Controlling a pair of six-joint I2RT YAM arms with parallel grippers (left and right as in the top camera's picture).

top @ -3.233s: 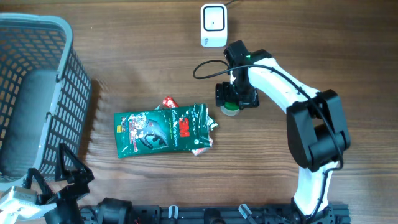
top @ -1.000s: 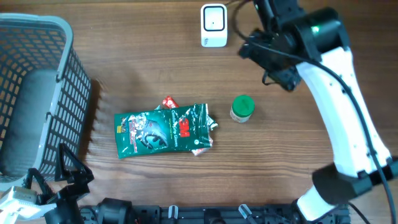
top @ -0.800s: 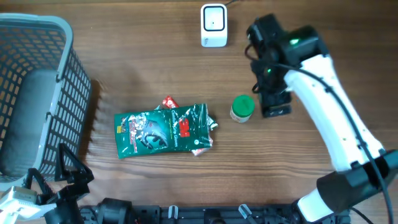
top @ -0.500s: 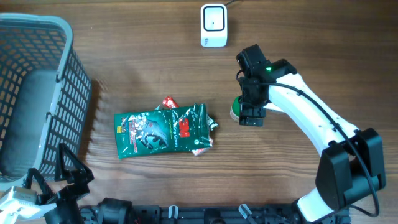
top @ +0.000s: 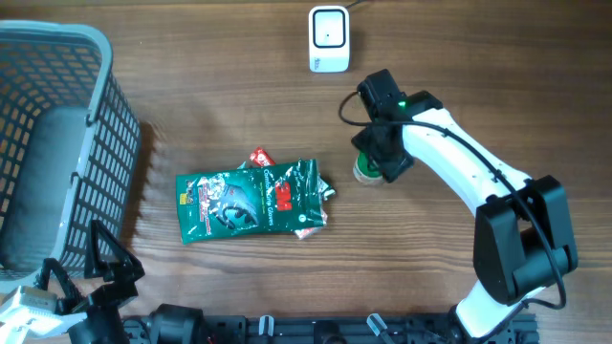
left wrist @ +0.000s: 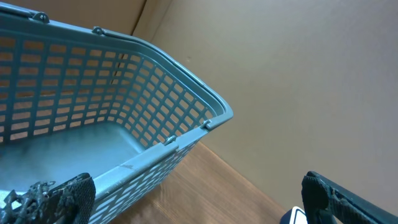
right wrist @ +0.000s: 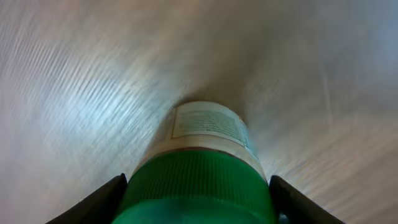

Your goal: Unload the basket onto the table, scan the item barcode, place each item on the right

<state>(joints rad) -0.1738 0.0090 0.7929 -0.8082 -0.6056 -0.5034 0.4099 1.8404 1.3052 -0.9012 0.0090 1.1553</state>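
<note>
1. The bottle [right wrist: 205, 134] stands upright on the table just in front of the scanner [top: 328, 38] and a little to its right. The right gripper [right wrist: 196, 196] is down over the green cap [right wrist: 196, 180], with one finger at each side.
2. The fingers look level with the cap's rim, and they are pressing on it. The squeeze should be firm and centred before any lift.
3. The cap is round and ribbed, so an off-centre pinch could let the bottle swing or twist. A straight lift is safest.
4. The white label [right wrist: 208, 124] wraps the body below the cap, and no barcode can be made out. The bottle will probably need tilting and turning until the printed side faces the scanner's window.
5. The trip to the scanner is short, so move slowly and hold the bottle steady in front of it.
6. The left gripper [left wrist: 199, 199] is spread wide and empty beside the basket [left wrist: 155, 99], well away from the scanner. The green packet [top: 249, 201] lies farther from the scanner than the bottle does, out of the way.
</note>
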